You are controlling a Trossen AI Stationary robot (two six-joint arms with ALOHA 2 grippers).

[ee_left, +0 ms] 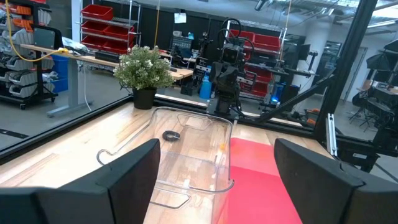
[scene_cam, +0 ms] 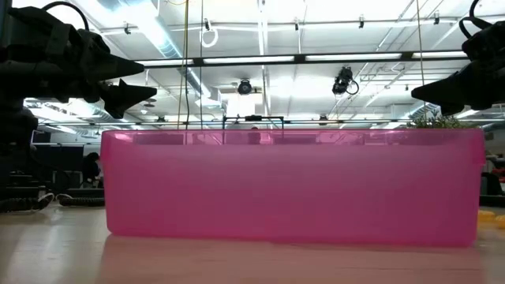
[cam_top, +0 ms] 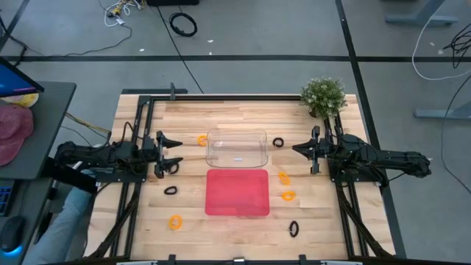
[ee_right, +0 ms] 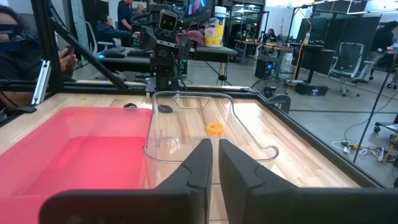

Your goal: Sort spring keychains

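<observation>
Left gripper (cam_top: 179, 149) is hanging at left centre of the high view, fingers (ee_left: 118, 180) spread wide and holding nothing; it is pointing toward the clear tray (cam_top: 236, 148). Right gripper (cam_top: 294, 149) is mirroring it at right centre, fingers (ee_right: 193, 171) pressed together, nothing between them. Both are sitting well above any keychain, so I am reading this as a waiting pose, sorting not yet begun.

Clear tray is lying at mid-frame of the high view, the red tray (cam_top: 237, 193) just below it, their edges almost meeting. Both appear to be holding nothing. Probably they are serving as the two bins, one per colour.

The spring keychains are lying scattered on the table (cam_top: 132, 118) around the trays:
- an orange keychain (cam_top: 202, 140) just left of the clear tray, and a lower-left orange one (cam_top: 175, 221)
- two orange ones (cam_top: 285, 186) right of the red tray
- a black keychain (cam_top: 278, 142) right of the clear tray, a second black one (cam_top: 170, 190) left of the red tray, a third (cam_top: 294, 229) at lower right
- one more black loop under the left gripper

A potted plant (cam_top: 323, 96) is standing at the table's upper right corner, clear of the work.

The spread on both sides is likely letting each arm take its own near pieces.
</observation>
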